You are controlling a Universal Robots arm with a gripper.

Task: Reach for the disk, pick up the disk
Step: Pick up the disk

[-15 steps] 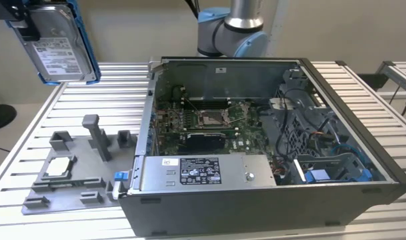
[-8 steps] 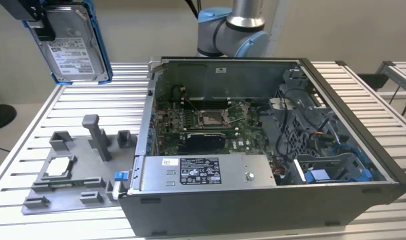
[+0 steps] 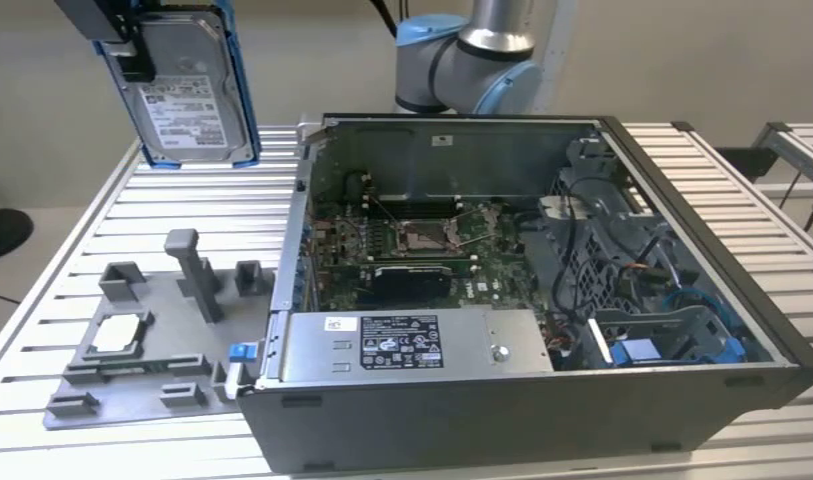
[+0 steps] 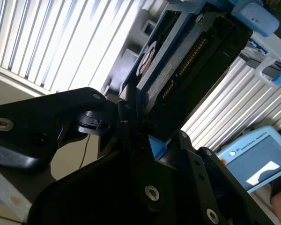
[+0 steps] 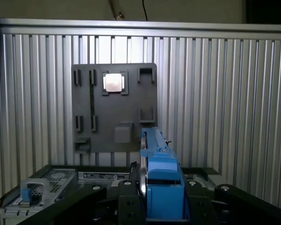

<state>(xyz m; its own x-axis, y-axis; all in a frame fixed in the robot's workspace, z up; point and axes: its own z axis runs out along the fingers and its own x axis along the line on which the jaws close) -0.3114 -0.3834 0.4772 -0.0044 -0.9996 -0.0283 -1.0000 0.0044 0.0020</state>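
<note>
Black gripper [image 3: 126, 50] clamped on the rectangular silver metal disk [image 3: 186, 90] with white label and blue plastic carrier, disk lifted upright in the air over the ribbed metal surface [image 3: 73, 230], above the grey fixture plate [image 3: 153, 350], on the exterior view's left of the open computer case [image 3: 513, 300]

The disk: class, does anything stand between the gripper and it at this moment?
Nothing visible does. The gripper is shut on the disk and holds it upright in the air above the slatted table, to the exterior view's left of the open computer case.
</note>
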